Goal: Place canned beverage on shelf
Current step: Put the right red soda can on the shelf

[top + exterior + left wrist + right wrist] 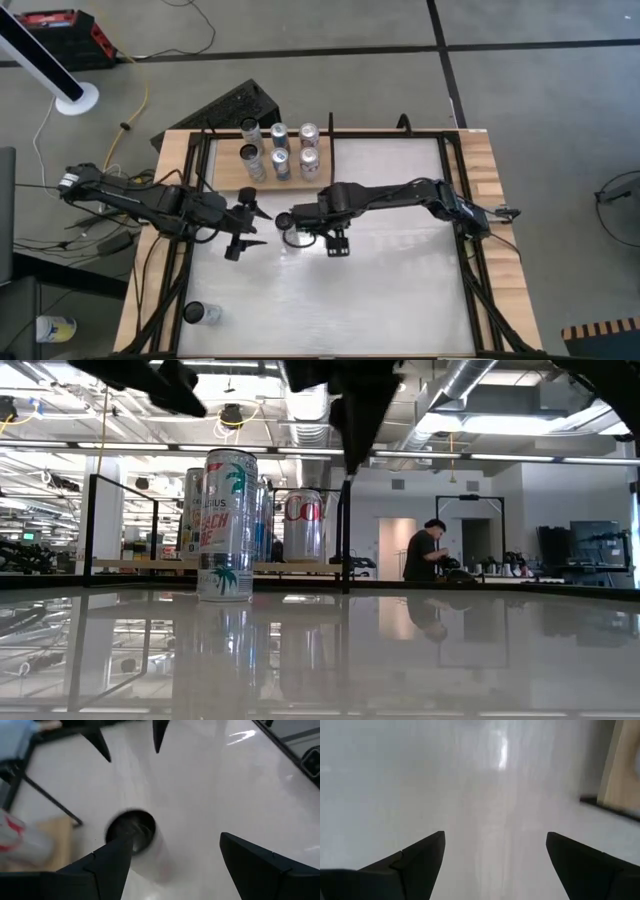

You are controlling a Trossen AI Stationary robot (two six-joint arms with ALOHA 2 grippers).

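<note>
Both arms reach over the table's middle; the left gripper (243,228) and right gripper (337,246) hang wide-jawed beside a standing can (287,221), holding nothing.

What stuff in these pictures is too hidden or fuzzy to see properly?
- Low view: the cans at the back of the shelf hide behind the tall can standing on the table.
- High view: can labels on the shelf are too small to read.
- Left wrist view: the can is blurred, partly behind a gripper finger.
- Right wrist view: only a sliver of a can shows, on the shelf at the right edge.
</note>
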